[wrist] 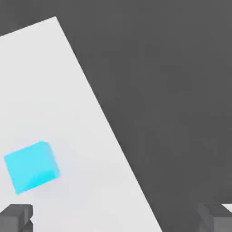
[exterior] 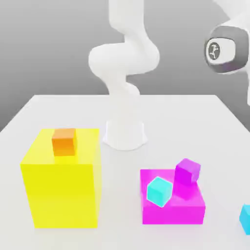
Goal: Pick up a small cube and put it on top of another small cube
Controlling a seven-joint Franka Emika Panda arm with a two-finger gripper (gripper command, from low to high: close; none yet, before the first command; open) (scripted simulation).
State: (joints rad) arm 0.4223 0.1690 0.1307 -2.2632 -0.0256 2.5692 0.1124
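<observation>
One small cyan cube (exterior: 159,190) rests on a flat magenta block (exterior: 173,207), with a small purple cube (exterior: 187,171) beside it on the same block. The second small cyan cube (exterior: 246,218) lies on the white table at the exterior view's right edge, partly cut off. In the hand view a cyan cube (wrist: 31,166) sits on the table below my gripper (wrist: 115,219), off toward one dark fingertip (wrist: 16,217). The gripper is open, its fingers far apart with nothing between them. The arm's end link (exterior: 227,49) hangs high at the exterior view's upper right.
A big yellow block (exterior: 63,188) stands at the exterior view's left with a small orange cube (exterior: 64,141) on top. The robot's white base (exterior: 125,134) is at the table's middle back. The table edge (wrist: 113,136) runs close to the cyan cube in the hand view.
</observation>
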